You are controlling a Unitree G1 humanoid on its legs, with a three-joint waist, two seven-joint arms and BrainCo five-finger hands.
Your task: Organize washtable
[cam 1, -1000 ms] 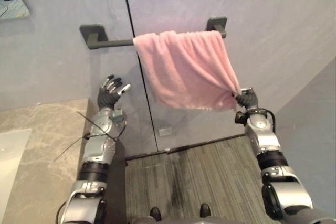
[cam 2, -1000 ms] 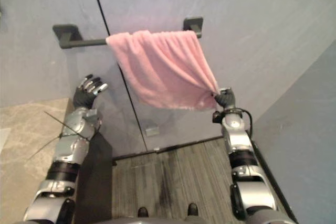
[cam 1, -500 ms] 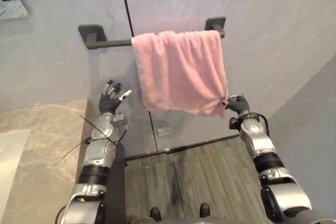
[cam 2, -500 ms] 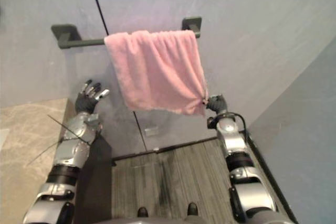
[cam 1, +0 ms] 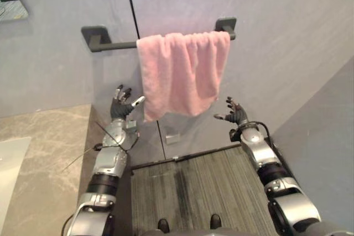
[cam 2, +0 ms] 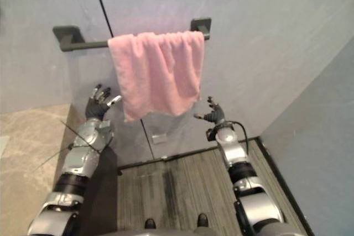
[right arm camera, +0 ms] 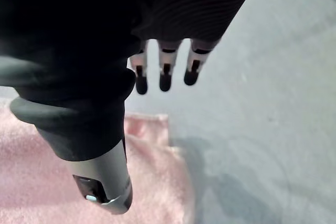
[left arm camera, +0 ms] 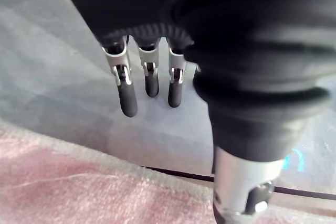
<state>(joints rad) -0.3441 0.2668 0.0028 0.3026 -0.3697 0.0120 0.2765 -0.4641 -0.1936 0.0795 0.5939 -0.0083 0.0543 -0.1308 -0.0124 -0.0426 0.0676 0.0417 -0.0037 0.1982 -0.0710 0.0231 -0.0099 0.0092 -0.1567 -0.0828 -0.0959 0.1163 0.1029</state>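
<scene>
Towel point(cam 1: 180, 73): pink, draped in loose folds over the right part of the bar, from about its middle to its right bracket. Its lower left corner hangs lowest.
Bar point(cam 1: 113, 44): dark, fixed level on the far wall by a bracket at each end, with its left part bare.
Left hand point(cam 1: 121, 105): mine, raised just left of the towel, fingers point(left arm camera: 127, 100) straight and spread, holding nothing. My thumb tip is just beside the towel's lower left edge, and I cannot tell whether it touches.
Right hand point(cam 1: 235, 114): mine, raised below and right of the towel's lower right corner and apart from the cloth. Its fingers point(right arm camera: 164, 80) are straight and spread, and it holds nothing.
Wall point(cam 1: 287, 37): grey. A dark vertical seam point(cam 1: 131, 4) runs down it behind the towel's left edge, and a small pale plate point(cam 1: 172, 137) sits low on it under the towel.
Counter point(cam 1: 50, 147): veined stone, near left, beneath my left arm.
Floor point(cam 1: 199, 186): grey and striped, near, between my arms.
</scene>
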